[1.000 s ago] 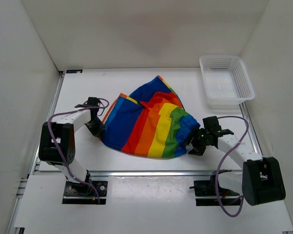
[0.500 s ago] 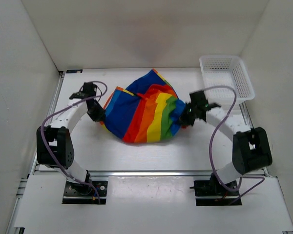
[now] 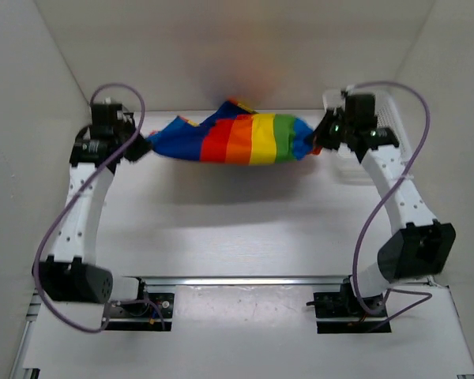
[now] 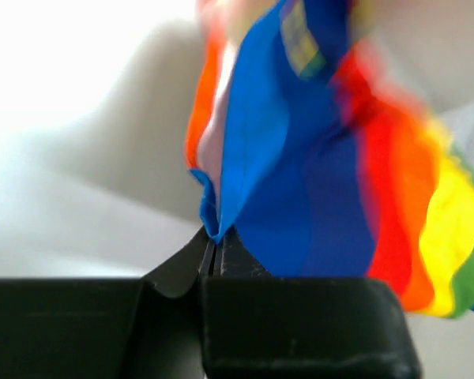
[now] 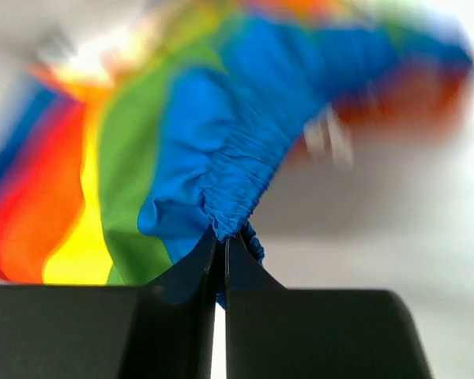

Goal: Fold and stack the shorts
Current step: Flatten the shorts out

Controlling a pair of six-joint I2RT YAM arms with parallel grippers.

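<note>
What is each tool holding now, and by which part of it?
Both hold the shorts, which hang stretched between them. The left tool pinches a blue edge at one end; the right tool pinches the gathered blue edge at the other.

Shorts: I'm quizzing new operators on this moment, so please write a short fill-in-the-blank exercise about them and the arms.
The left pincer and right pincer hold the shorts up in the ____. Both grip fabric coloured ____. The stripe between red and yellow is ____. The basket stands by the ____ arm.
Missing words: air; blue; orange; right.
</note>
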